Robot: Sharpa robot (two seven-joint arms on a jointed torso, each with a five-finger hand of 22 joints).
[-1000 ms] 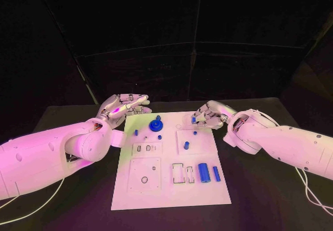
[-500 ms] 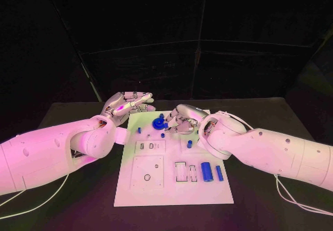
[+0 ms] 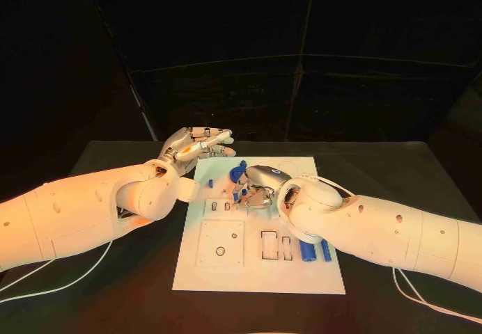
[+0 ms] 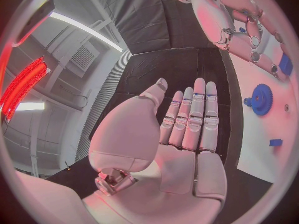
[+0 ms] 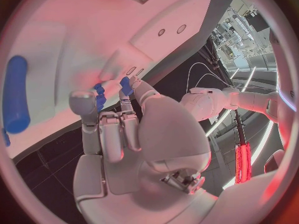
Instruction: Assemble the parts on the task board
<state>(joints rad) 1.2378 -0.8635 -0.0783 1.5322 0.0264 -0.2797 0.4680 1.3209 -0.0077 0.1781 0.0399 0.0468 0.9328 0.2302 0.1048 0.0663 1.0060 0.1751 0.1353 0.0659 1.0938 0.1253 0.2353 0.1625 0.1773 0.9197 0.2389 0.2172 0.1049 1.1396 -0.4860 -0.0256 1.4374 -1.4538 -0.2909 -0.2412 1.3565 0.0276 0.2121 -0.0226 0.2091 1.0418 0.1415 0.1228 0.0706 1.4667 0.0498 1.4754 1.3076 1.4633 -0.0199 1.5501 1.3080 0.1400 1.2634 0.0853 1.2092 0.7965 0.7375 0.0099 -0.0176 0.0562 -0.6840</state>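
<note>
White rectangular task board (image 3: 301,275) lying mid-table (image 3: 402,174), bearing small blue parts: a toothed gear (image 4: 261,99) near its far end and two cylinders (image 3: 306,250) toward its near right. Right hand (image 3: 256,186) over the board's upper middle, fingertips (image 5: 126,86) touching small blue pieces (image 5: 99,95); firm grasp cannot be told. Left hand (image 3: 196,147) empty, fingers extended, off the board's far left corner.

We see the task board (image 3: 301,275) lying in the middle of the table (image 3: 402,167); a gear-shaped part (image 3: 239,171) stands near its far edge; two cylinder parts (image 3: 314,250) lie side by side toward its right edge; the left hand (image 3: 196,146) hovers off the board's far left corner; the right hand (image 3: 256,186) reaches over the board just before the gear.
</note>
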